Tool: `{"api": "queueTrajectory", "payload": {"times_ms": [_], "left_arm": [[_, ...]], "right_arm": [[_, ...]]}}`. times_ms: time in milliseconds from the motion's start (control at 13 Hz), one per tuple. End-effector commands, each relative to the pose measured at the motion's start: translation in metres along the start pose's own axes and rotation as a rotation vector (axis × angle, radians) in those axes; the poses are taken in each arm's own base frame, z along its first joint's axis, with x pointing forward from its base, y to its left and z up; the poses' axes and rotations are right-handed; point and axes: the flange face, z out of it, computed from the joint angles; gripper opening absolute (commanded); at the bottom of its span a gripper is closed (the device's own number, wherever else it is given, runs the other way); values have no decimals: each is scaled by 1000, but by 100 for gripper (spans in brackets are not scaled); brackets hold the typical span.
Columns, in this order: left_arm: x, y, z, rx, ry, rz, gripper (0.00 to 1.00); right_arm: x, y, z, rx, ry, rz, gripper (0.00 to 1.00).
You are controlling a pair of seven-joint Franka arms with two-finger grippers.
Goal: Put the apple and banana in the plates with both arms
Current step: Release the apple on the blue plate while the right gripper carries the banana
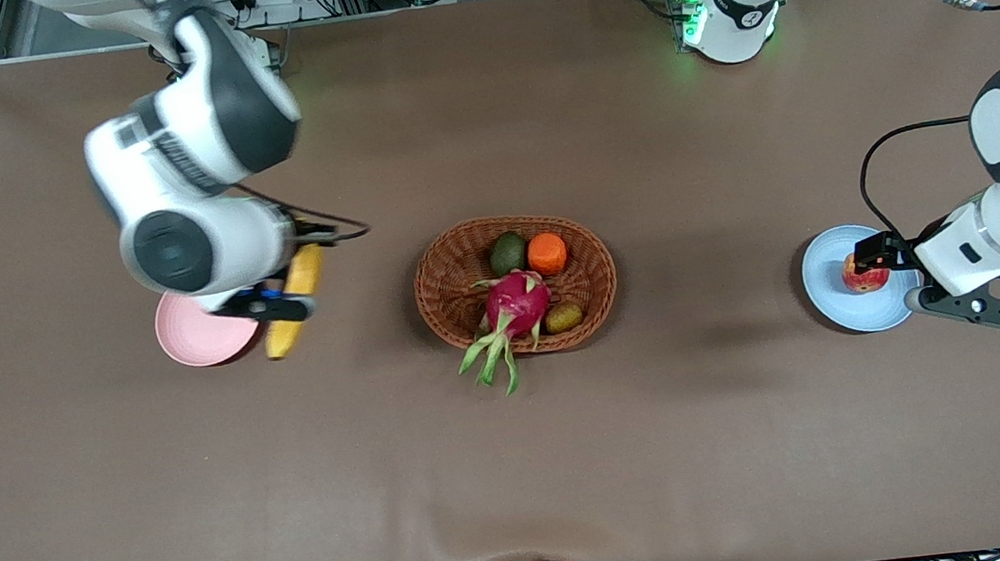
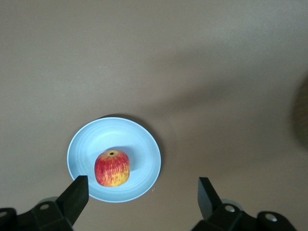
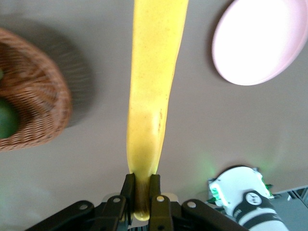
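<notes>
Apple (image 2: 112, 167), red with yellow streaks, stands upright on the light blue plate (image 2: 139, 139) toward the left arm's end of the brown worktop (image 1: 521, 466). Left gripper (image 2: 142, 195) hangs over this plate with its fingers (image 2: 77, 192) spread wide, one to each side of the fruit and clear of it, holding nothing. Banana (image 3: 151, 91), long and yellow, is clamped at one end between the fingers (image 3: 127, 187) of the right gripper (image 3: 141, 190), which is up in the air toward the right arm's end of the worktop. In the front view the banana (image 1: 291, 306) hangs just beside the rim of the pale pink plate (image 1: 191, 339), overlapping its edge on the basket side; the right wrist view shows worktop under most of the fruit and the pink plate (image 3: 260, 43) off to one side. Oval wicker basket (image 1: 452, 276) sits mid-worktop between the two plates, holding a magenta dragon fruit (image 1: 514, 305), an orange fruit (image 1: 547, 253) and two greenish fruits (image 1: 507, 252).
</notes>
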Motion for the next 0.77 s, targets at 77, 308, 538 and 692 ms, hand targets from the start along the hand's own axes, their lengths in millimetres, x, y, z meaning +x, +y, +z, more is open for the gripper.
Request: {"api": "queueTrajectory", "payload": {"times_ms": [77, 308, 538, 692], "left_arm": [[-5, 37, -49, 49, -1, 2, 100], [-11, 47, -72, 76, 6, -19, 100], [-41, 52, -122, 68, 27, -112, 100], [-78, 63, -148, 54, -37, -213, 100]], "right_arm": [[-13, 50, 33, -53, 8, 27, 0], [-6, 118, 55, -20, 14, -37, 0], [13, 165, 96, 27, 6, -80, 0], [23, 179, 136, 46, 22, -101, 0]]}}
